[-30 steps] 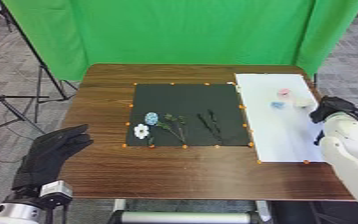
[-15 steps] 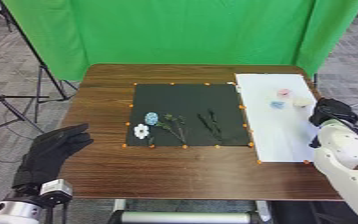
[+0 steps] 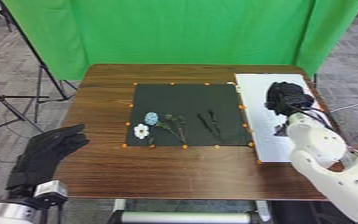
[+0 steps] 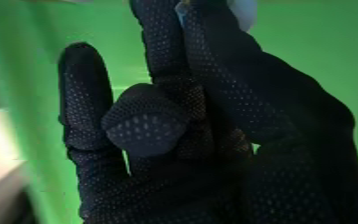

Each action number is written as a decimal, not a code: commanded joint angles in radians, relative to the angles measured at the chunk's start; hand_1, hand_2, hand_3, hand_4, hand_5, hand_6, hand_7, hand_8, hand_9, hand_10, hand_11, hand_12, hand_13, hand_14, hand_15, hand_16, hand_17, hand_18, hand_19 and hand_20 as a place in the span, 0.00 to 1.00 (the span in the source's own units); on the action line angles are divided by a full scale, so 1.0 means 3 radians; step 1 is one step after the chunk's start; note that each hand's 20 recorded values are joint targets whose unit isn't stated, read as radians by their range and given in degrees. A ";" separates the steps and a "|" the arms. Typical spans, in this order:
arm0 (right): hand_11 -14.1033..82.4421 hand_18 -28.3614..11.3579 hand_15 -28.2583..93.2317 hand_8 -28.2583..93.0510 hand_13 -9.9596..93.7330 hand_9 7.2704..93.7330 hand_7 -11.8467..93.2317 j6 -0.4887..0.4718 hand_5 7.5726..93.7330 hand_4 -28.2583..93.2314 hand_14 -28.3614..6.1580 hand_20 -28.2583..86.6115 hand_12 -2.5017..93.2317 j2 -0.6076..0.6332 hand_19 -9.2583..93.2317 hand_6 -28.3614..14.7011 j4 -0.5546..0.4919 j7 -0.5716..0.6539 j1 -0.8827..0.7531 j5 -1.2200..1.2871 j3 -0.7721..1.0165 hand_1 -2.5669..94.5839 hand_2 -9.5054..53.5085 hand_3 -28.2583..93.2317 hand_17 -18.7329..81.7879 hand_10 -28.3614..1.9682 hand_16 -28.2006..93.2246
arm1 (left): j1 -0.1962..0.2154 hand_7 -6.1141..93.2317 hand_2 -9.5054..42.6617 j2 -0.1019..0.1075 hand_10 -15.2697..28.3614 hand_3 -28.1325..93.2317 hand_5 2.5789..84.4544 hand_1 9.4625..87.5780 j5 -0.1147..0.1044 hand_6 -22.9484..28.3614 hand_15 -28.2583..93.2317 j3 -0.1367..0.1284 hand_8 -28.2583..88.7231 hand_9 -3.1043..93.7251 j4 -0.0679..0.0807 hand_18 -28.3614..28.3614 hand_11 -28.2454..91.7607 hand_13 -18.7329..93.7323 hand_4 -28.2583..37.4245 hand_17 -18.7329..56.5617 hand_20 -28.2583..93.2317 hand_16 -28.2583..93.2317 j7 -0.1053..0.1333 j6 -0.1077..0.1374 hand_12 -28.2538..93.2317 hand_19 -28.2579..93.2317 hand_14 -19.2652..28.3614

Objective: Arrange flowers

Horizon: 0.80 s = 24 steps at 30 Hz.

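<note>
Over the white sheet (image 3: 268,145) is my right hand (image 3: 286,94) in the head view, hiding the spot with the loose pink, blue and cream flowers. Seen from the right wrist, the right hand (image 4: 273,117) has its thumb against a finger, pinching a pale blue-white thing (image 4: 244,12), partly hidden by the glove. On the black mat (image 3: 180,97) lie a blue flower (image 3: 151,118), a white flower (image 3: 141,131), thin green sprigs (image 3: 180,131) and dark leafy stems (image 3: 214,125). My left hand (image 3: 44,152) is empty left of the mat.
Orange dots mark the edges of mat and sheet on the brown table (image 3: 158,172). A green curtain (image 3: 184,32) hangs behind it. Black stand legs (image 3: 15,97) rise at the left, and bare wood lies between the mat and the near edge.
My right hand has moved left from the table's right edge onto the white sheet, covering the loose flowers there. The left hand has shifted only slightly.
</note>
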 commanded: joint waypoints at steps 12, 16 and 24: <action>0.26 0.33 0.85 0.23 0.88 0.97 0.39 -0.0151 0.81 0.00 0.73 0.20 0.39 -0.1218 1.00 0.69 0.0030 -0.0418 0.0853 -0.0152 -0.1221 0.61 0.00 0.86 0.60 0.75 0.41 | 0.0020 0.21 0.24 -0.0062 0.87 0.89 0.62 0.26 0.0008 0.76 0.76 -0.0062 0.16 0.49 -0.0021 0.87 0.60 0.43 0.19 0.12 0.35 0.12 -0.0067 -0.0022 0.32 0.72 0.98; 0.26 0.33 0.85 0.23 0.88 0.97 0.39 -0.0258 0.81 0.00 0.73 0.20 0.39 -0.1451 1.00 0.69 0.0214 -0.0406 0.0796 -0.0283 -0.1220 0.61 0.00 0.86 0.60 0.75 0.41 | -0.0024 0.21 0.24 -0.0090 0.87 0.89 0.62 0.26 0.0029 0.76 0.76 -0.0044 0.16 0.49 -0.0006 0.87 0.60 0.43 0.19 0.12 0.35 0.12 -0.0101 -0.0058 0.32 0.72 0.98; 0.26 0.33 0.85 0.23 0.88 0.97 0.40 -0.0325 0.80 0.00 0.72 0.20 0.39 -0.1740 1.00 0.69 0.0511 -0.0333 0.0720 -0.0439 -0.1154 0.61 0.00 0.86 0.60 0.75 0.41 | -0.0142 0.21 0.24 -0.0135 0.87 0.89 0.62 0.26 0.0069 0.76 0.76 -0.0012 0.16 0.49 0.0033 0.87 0.60 0.43 0.19 0.12 0.35 0.12 -0.0172 -0.0119 0.32 0.72 0.98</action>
